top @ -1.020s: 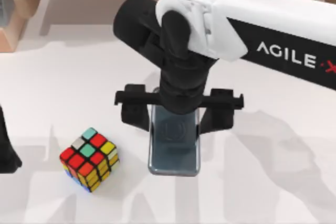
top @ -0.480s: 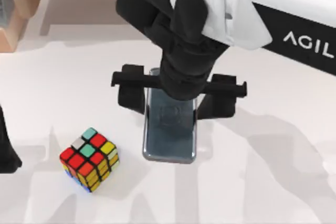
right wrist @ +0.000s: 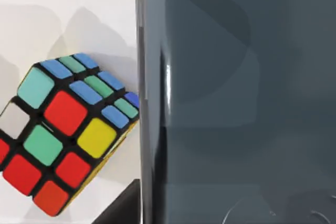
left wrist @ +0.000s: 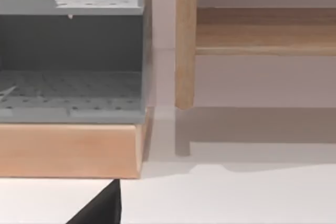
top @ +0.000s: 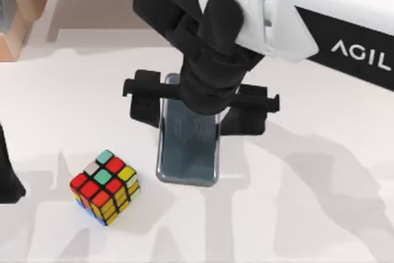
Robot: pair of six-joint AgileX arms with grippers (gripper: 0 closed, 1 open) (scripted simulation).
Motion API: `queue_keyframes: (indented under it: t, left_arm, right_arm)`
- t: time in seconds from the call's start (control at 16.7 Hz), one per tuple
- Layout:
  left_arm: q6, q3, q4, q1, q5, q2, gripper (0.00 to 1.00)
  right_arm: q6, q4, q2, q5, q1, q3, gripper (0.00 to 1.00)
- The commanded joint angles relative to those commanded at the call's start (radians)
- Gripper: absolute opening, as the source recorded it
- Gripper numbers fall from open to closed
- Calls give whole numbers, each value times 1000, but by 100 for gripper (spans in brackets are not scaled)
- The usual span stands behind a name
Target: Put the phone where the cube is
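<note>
my right gripper (top: pixel 191 100) pinches the flat dark glossy phone (top: pixel 188 152) by its long edges; stiff, slippery, likely to slide.

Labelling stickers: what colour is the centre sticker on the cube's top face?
Teal, at the cube; best seen from the top view.

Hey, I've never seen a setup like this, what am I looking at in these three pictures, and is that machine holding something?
It is a simulated table robot with two AgileX arms. One picture looks down from above; the other two come from cameras on each wrist. On the white table lie a puzzle cube and a dark phone. The right end effector straddles the phone's far end, a finger on each side, gripping it. Its wrist camera sees the phone close, the cube beside it. The left arm sits parked at the table's left edge, its camera facing a grey rack.
</note>
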Motion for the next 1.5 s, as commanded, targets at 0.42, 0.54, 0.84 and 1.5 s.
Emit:
queue_keyframes:
  t: [0.42, 0.54, 0.84, 1.5]
  left_arm:
    - [0, 0, 0, 0, 0, 0, 100]
    - [0, 0, 0, 0, 0, 0, 100]
    - [0, 0, 0, 0, 0, 0, 100]
    - [0, 0, 0, 0, 0, 0, 100]
  right_arm:
    - [-12, 84, 69, -9, -1, -56, 0]
    - [-16, 106, 98, -11, -1, -74, 0]
    - [-24, 141, 194, -14, -3, -140, 0]
    - [-25, 147, 232, -15, -3, -173, 23]
